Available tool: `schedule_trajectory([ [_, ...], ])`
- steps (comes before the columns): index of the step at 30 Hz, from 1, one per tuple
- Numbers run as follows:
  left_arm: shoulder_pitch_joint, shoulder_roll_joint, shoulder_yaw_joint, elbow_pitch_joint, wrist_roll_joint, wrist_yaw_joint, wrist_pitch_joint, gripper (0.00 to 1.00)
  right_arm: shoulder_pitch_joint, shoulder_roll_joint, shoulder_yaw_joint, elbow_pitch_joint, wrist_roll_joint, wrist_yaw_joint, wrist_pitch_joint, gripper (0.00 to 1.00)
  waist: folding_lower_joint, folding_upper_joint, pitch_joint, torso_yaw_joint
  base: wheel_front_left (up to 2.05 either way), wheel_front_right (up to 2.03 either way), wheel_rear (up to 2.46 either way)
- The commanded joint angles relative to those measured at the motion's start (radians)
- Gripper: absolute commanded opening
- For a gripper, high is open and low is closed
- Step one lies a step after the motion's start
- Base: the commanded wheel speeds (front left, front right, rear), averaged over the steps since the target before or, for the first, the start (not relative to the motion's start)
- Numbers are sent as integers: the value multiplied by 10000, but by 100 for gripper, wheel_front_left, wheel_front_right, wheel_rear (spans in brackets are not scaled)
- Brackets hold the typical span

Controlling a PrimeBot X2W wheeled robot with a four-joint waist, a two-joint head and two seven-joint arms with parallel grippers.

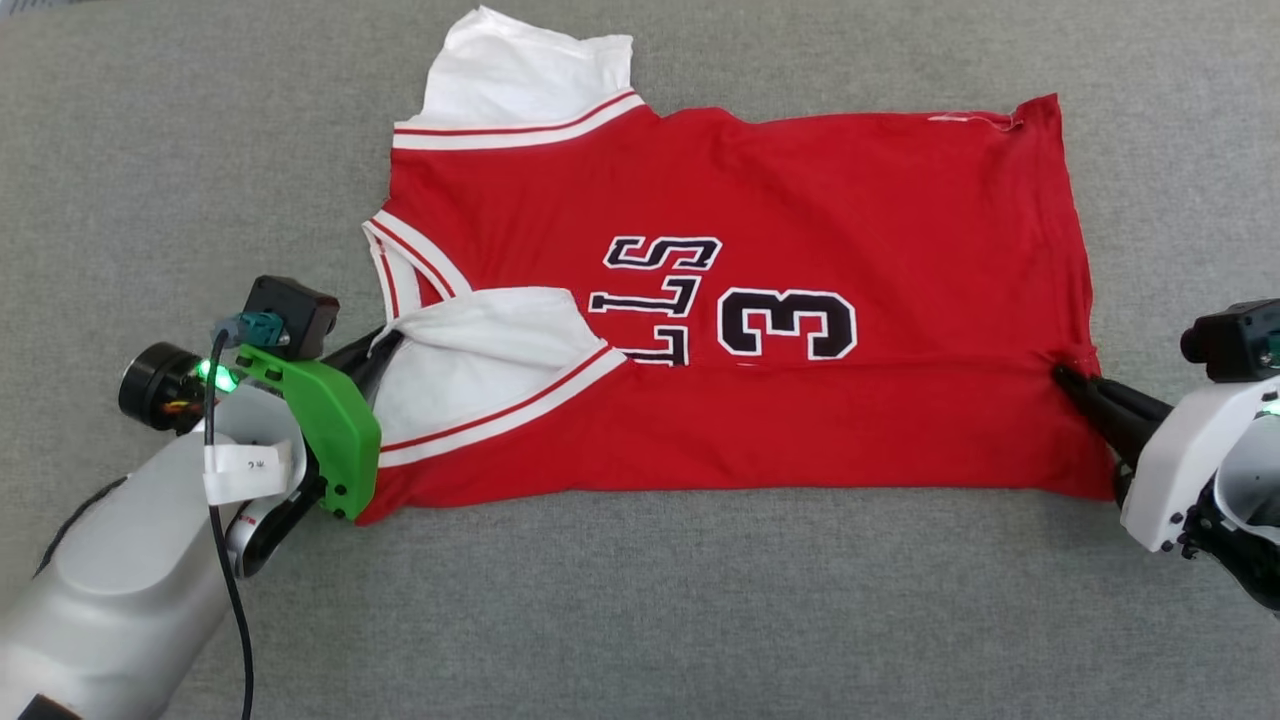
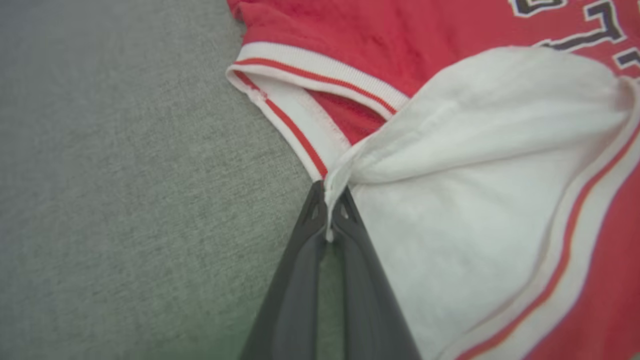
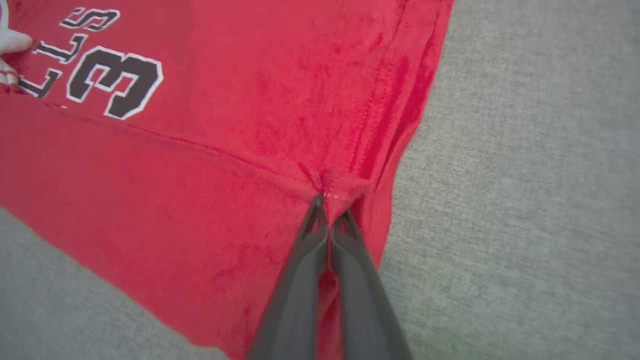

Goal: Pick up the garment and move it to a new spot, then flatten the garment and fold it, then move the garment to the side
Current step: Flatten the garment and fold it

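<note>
Shirt (image 1: 800, 180) limp, light. My left claw (image 2: 330, 194) pinches sleeve (image 2: 475, 150) edge, right claw (image 3: 330, 207) pinches hem (image 3: 372, 110); seams grip best.

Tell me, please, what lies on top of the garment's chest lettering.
A white sleeve is folded over the garment, covering part of the lettering; the hidden letters cannot be read.

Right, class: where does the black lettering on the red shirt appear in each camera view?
Head view: black lettering at centre, on the garment chest.
Left wrist view: top right corner.
Right wrist view: top left corner.
Shared landmark: the folded-over white sleeve beside it.
</note>
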State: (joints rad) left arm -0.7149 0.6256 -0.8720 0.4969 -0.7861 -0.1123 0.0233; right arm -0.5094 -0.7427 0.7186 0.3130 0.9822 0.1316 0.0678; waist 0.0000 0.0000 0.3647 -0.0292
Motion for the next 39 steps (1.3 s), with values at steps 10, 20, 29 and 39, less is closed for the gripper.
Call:
schedule_trajectory([
  [10, -191, -797, -664, 1827, -860, -179, -780, 100, -411, 327, 615, 643, -62, -9, -559, 100, 0, 0, -187, 35, 0, 0, 0],
  [20, -754, 63, -904, 1071, -1750, -182, -486, 100, 219, -141, 303, -18, 74, -9, -1368, 100, 0, 0, -1115, 413, 0, 0, 0],
  [29, -1396, 881, -1360, -447, -3055, -183, 3001, 100, 787, -285, -75, -307, -72, -9, -1192, 100, 0, 0, -1523, 691, 0, 0, 0],
  [39, -1564, 722, -1738, -985, -4466, 56, 5991, 100, 830, -73, -482, -577, -283, -9, -589, 100, 0, 0, -1329, 619, 0, 0, 0],
])
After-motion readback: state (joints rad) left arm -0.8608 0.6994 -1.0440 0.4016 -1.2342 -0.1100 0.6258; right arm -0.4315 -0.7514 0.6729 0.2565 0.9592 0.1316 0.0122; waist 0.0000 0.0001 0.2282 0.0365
